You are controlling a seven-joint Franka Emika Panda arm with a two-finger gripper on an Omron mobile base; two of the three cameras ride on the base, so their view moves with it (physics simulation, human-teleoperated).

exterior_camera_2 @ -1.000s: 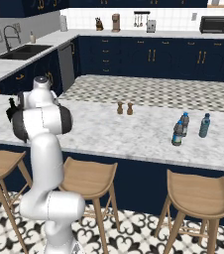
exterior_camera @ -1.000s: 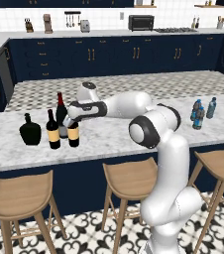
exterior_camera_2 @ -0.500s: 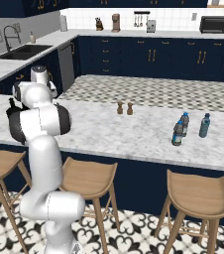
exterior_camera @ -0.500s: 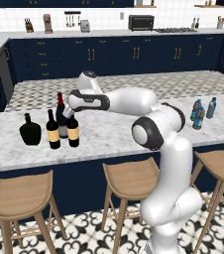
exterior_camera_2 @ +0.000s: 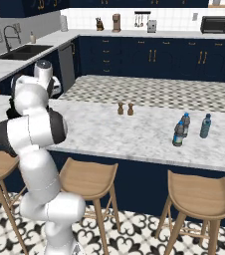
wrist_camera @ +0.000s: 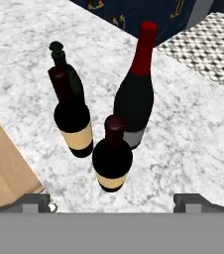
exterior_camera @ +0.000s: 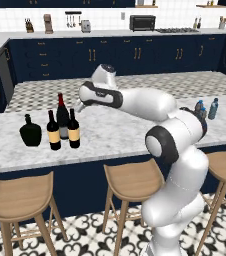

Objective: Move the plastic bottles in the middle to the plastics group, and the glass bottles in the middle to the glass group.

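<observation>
In the left base view, at left of centre, I see four dark bottles clustered on the table (exterior_camera: 115, 135): the black flask (exterior_camera: 30, 132), the tan-label bottle (exterior_camera: 54, 131), the tall grey-label bottle (exterior_camera: 62, 117) and the yellow-label bottle (exterior_camera: 74, 129), the last three nearly touching. My claw (exterior_camera: 78, 106) hangs just right of them at neck height, holding nothing. At the far right of the frame stand the water bottles (exterior_camera: 206, 109). In the right base view those water bottles (exterior_camera_2: 189, 128) sit right of centre, three close together, which suggests the plastic one is already with its group. In the hand view the finger tips (wrist_camera: 37, 203) stand wide apart at the bottom corners with nothing between them, the yellow-label bottle (wrist_camera: 112, 161) nearest, the tall grey-label bottle (wrist_camera: 135, 94) behind it, the tan-label bottle (wrist_camera: 72, 117) to its left and the black flask (wrist_camera: 67, 70) beyond. I judge the glass looks grouped (nothing left in the middle that I can see), so the good move is straight up and back, clear of those red necks.
</observation>
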